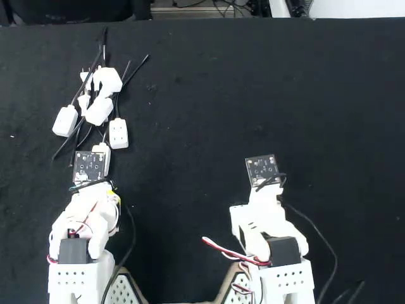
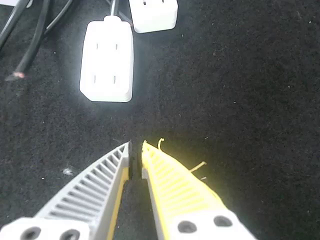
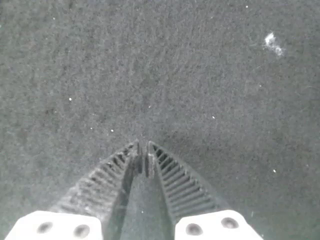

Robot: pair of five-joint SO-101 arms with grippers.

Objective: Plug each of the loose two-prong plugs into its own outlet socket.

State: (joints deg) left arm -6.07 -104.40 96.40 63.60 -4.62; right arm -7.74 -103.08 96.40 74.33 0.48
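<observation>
in the high view the outlet socket (image 1: 103, 152) is half hidden under a camera board (image 1: 88, 166). beyond it the white plugs (image 1: 100, 95) overlap in a heap, prongs too small to tell. in the left wrist view the second socket (image 2: 152, 14) beyond that outlet and the black cords (image 2: 34, 35) beside it are cut by the edge.

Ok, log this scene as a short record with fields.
surface: black cloth table
left gripper: slightly open, empty, just short of a white rectangular plastic outlet socket
right gripper: shut, empty, over bare cloth
task parts: white plastic plugs and sockets with black cords, bunched ahead of the left arm
plugged in: cannot tell
</observation>
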